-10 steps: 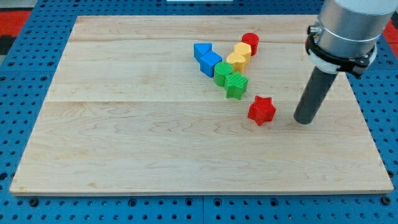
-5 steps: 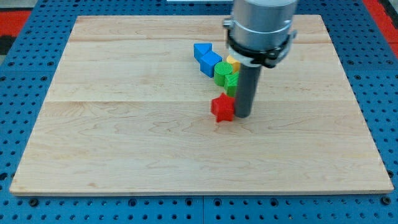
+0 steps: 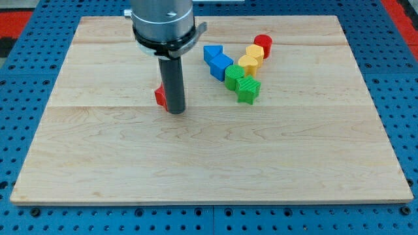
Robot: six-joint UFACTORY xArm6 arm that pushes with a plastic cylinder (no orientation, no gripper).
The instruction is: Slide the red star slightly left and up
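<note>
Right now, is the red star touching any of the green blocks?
No, the red star sits apart toward the view's left, mostly hidden behind my tip, with bare board between it and the green blocks.

A broad silver-grey metal cylinder, ringed at its lower edge by a black clamp collar with a small lug jutting at 3 o'clock, narrows into a straight, matte dark grey round rod ending in my tip [image 3: 175, 111], blunt and flat
</note>
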